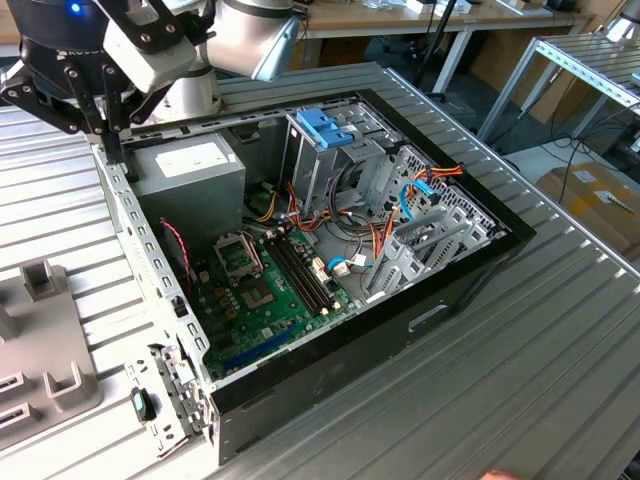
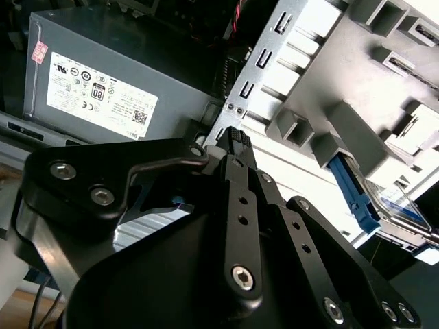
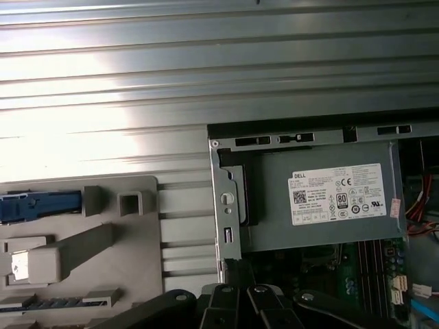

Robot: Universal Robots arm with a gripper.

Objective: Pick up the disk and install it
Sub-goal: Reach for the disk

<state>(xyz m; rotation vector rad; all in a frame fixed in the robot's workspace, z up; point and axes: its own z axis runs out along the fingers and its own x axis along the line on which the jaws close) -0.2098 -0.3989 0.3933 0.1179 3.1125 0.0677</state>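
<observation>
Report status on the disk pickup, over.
Gripper shut, empty, above case corner by power supply. Disk untouched in grey fixture. Case wall close below.

Ribbed grey metal surface (image 1: 560,330); workbench (image 1: 430,22) along the top, metal rack (image 1: 590,65) upper right, cardboard box (image 1: 600,200) below it.

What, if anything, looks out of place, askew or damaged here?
Nothing stands out. The disk sits in the grey fixture beside the open computer case; the hand hangs over the case's edge, holding nothing.
</observation>
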